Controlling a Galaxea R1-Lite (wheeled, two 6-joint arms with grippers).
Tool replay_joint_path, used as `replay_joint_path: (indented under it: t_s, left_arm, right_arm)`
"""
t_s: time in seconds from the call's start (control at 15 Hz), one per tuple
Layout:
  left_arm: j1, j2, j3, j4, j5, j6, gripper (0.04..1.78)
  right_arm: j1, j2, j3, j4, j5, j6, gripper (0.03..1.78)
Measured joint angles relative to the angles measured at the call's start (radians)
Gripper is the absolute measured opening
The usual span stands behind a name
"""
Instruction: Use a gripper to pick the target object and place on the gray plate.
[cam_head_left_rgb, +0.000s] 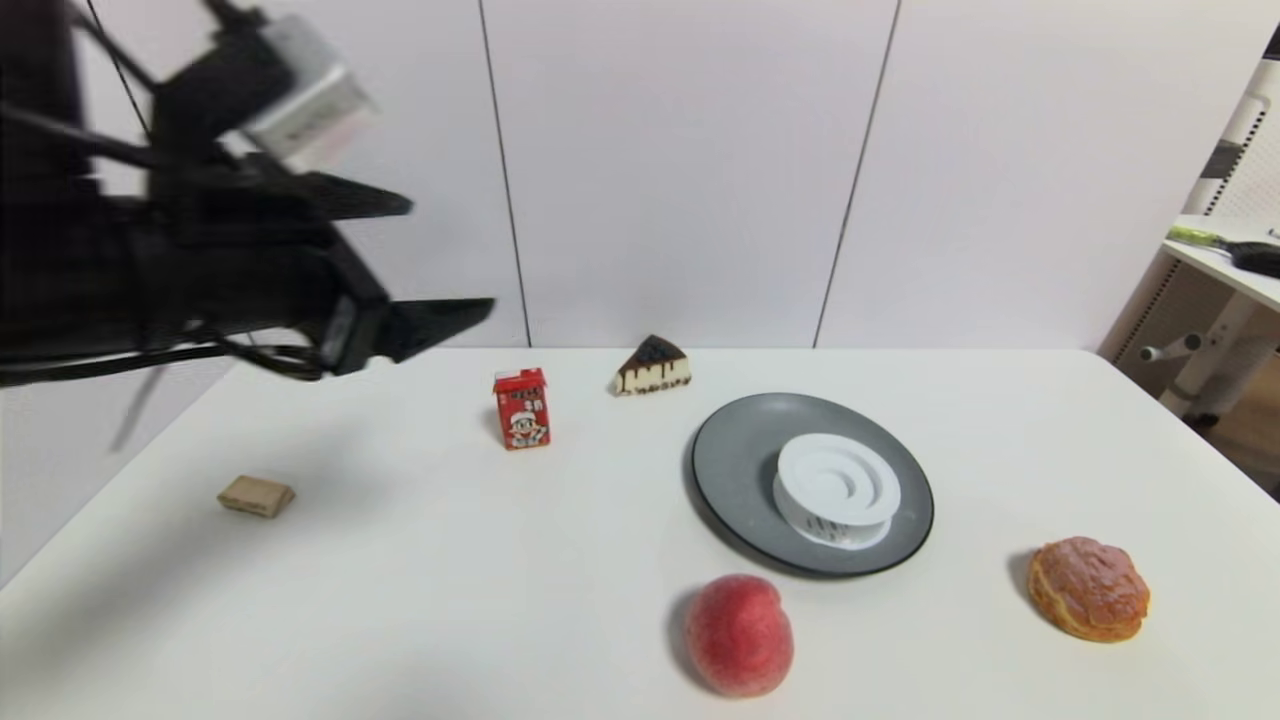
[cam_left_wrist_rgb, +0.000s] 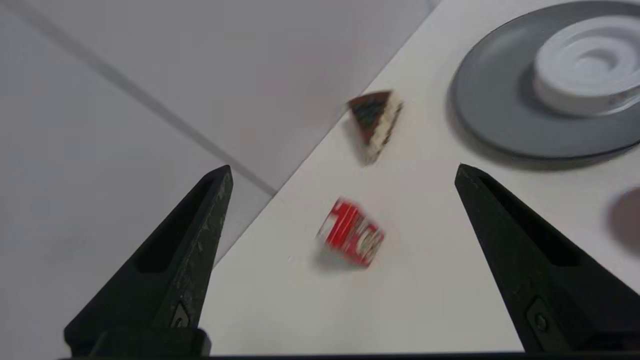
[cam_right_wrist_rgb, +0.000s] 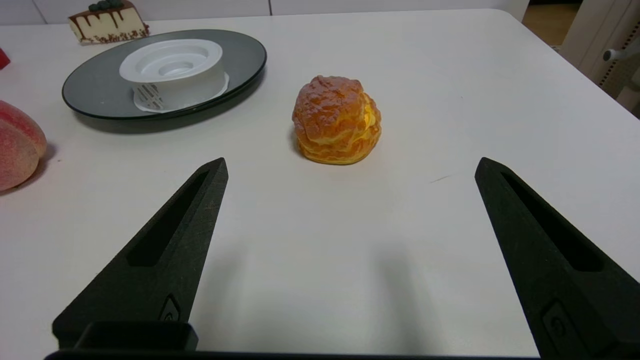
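Note:
The white ringed disc (cam_head_left_rgb: 836, 490) rests on the gray plate (cam_head_left_rgb: 735, 470) right of the table's middle. Both also show in the left wrist view, disc (cam_left_wrist_rgb: 587, 65) on plate (cam_left_wrist_rgb: 495, 105), and in the right wrist view, disc (cam_right_wrist_rgb: 172, 72) on plate (cam_right_wrist_rgb: 95, 90). My left gripper (cam_head_left_rgb: 450, 260) is open and empty, raised high above the table's left side, far from the plate; in its own view (cam_left_wrist_rgb: 342, 172) it hangs over the red carton. My right gripper (cam_right_wrist_rgb: 350, 167) is open and empty, low over the table near the cream puff, out of the head view.
A red drink carton (cam_head_left_rgb: 521, 408) and a cake slice (cam_head_left_rgb: 652, 366) stand at the back. A peach (cam_head_left_rgb: 738, 634) lies in front of the plate, a cream puff (cam_head_left_rgb: 1089, 587) at the right, a small brown biscuit (cam_head_left_rgb: 256, 495) at the left.

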Motion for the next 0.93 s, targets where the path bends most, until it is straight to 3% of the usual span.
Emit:
replay_joint_path:
  t_s: [0.2, 0.33, 0.73, 0.93]
  left_arm:
    - [0.169, -0.286, 0.224, 0.002, 0.051, -0.059, 1.64]
    - [0.232, -0.456, 0.382, 0.003, 0.103, -0.122, 1.65]
    - [0.332, -0.951, 0.91, -0.01, 0.16, -0.309, 1.67]
    - [0.356, -1.048, 1.053, -0.047, 0.163, -0.41, 1.68]
  right_arm:
    - [0.0, 0.0, 0.0, 0.0, 0.0, 0.0, 1.71]
    - [0.0, 0.0, 0.0, 0.0, 0.0, 0.0, 1.71]
    - [0.0, 0.0, 0.0, 0.0, 0.0, 0.0, 1.71]
    - [0.0, 0.0, 0.0, 0.0, 0.0, 0.0, 1.71]
